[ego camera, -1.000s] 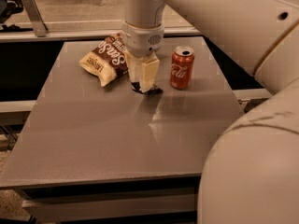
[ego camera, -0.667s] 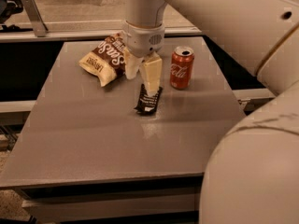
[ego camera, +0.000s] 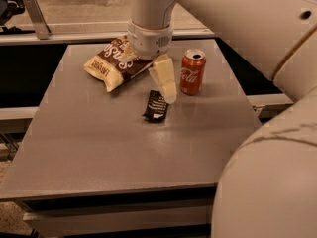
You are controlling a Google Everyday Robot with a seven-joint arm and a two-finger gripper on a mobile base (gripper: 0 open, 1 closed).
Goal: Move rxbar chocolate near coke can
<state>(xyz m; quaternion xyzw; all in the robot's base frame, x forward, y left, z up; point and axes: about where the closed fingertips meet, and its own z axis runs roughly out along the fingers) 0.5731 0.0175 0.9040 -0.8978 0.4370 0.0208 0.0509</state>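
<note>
The rxbar chocolate [ego camera: 155, 105], a small flat dark wrapper with white text, lies flat on the grey table [ego camera: 124, 152], just left of and slightly in front of the coke can [ego camera: 192, 72]. The red can stands upright a short gap away from the bar. My gripper [ego camera: 168, 97] hangs from the white arm just above the bar's far end, between the bar and the can. It is open and holds nothing. Its cream fingers [ego camera: 164, 78] point down and are clear of the bar.
A brown-and-cream crinkled chip bag [ego camera: 115, 61] lies at the back left of the table, partly behind the arm's wrist. The arm's large white body [ego camera: 267, 172] fills the right foreground. A metal rail [ego camera: 74, 33] runs behind the table.
The gripper was above the bar a second ago. It has opened wider, with the bar flat on the table beside the can.
</note>
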